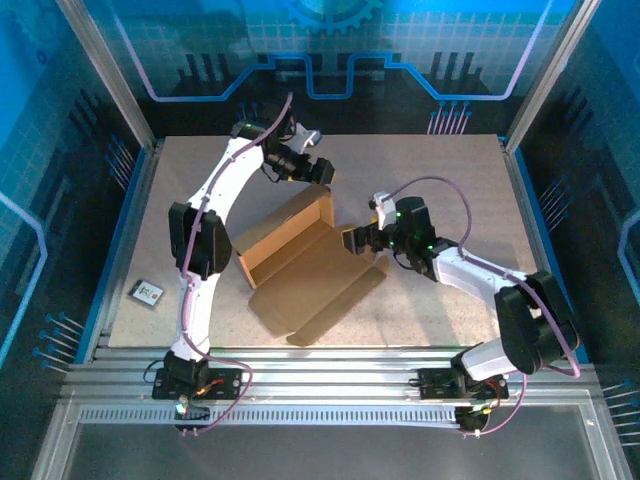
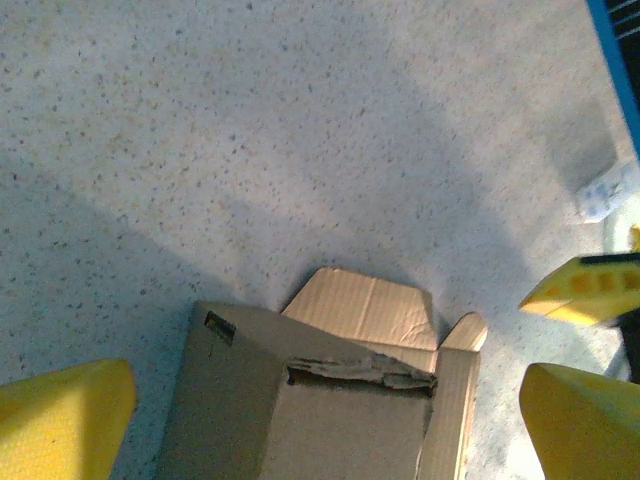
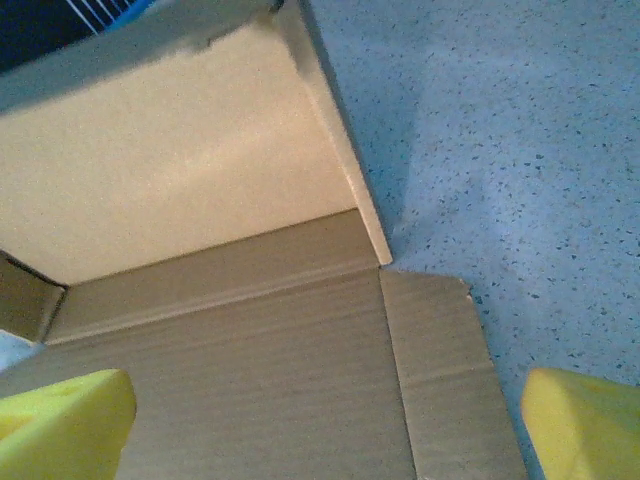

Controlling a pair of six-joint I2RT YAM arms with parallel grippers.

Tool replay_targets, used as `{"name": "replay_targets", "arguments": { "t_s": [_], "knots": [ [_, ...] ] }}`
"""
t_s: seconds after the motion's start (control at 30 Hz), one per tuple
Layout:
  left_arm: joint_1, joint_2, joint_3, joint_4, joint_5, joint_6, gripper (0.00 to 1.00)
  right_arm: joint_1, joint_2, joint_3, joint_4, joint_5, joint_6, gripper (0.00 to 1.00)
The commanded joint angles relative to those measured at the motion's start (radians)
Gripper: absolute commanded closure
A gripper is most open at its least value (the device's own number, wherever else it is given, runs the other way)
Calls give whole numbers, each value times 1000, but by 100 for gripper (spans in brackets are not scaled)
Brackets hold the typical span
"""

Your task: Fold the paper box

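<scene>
Both grippers stand spread wide with nothing between their fingers. The left gripper (image 2: 327, 400) hovers over the far end of the paper box (image 1: 300, 262), and the right gripper (image 3: 328, 400) hangs over its flat panel, just beside the raised side wall (image 3: 190, 170). The box lies in the middle of the bench (image 1: 450, 180), half formed, with its far walls up and the near flaps flat. With no hold on it, the raised walls could spring back flat. The ragged slot edge (image 2: 360, 372) looks weak, so a hard push there may tear it. Any sideways shove could skid the light box across the bench.
</scene>
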Motion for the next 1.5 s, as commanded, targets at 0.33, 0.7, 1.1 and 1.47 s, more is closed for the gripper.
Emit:
{"name": "replay_targets", "arguments": {
  "t_s": [0.33, 0.7, 1.1, 1.47],
  "knots": [
    [-53, -95, 49, -79, -206, 44, 1, -53, 90, 159, -20, -43, 108, 0],
    [-64, -15, 100, -135, -176, 101, 1, -52, 20, 158, -65, -104, 99, 0],
    [-74, 41, 156, -127, -175, 146, 1, -62, -66, 81, -104, -124, 42, 0],
    [-87, 82, 151, -138, -143, 149, 6, -67, -89, 62, -123, -113, 83, 0]
  ]
}}
